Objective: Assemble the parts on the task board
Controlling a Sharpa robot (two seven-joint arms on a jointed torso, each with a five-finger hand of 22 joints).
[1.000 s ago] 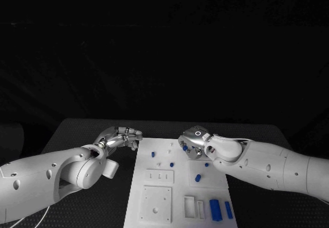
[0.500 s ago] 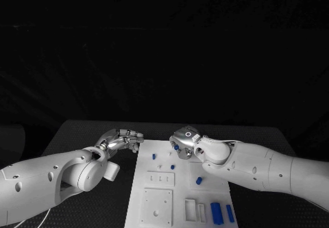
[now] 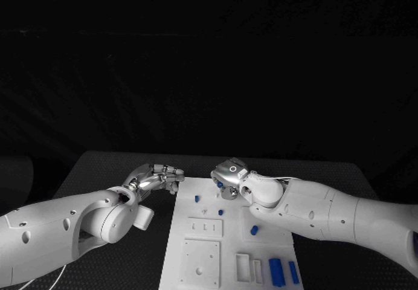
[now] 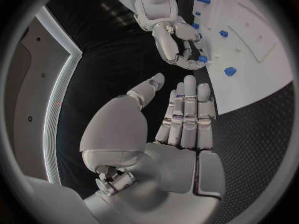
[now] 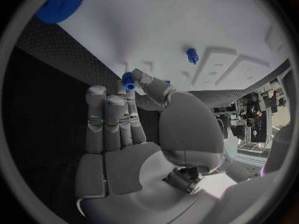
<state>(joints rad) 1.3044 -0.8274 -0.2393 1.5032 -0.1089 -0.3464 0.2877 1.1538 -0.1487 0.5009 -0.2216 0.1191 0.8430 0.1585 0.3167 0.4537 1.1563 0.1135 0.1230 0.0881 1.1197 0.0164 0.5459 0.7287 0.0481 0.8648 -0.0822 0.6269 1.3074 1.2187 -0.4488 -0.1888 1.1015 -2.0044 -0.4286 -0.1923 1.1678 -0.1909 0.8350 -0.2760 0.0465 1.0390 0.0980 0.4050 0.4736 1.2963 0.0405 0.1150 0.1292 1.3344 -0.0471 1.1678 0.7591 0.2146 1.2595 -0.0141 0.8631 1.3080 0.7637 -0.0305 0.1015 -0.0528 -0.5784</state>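
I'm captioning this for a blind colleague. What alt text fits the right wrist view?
The robot's right hand pinches a small blue part at its fingertips over the white task board. Another blue part stands on the board, and a blue gear lies near its edge.

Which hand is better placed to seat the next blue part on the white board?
Right, probably. The silver right hand already pinches a small blue part above the white task board. The silver left hand holds nothing, off the board's edge.
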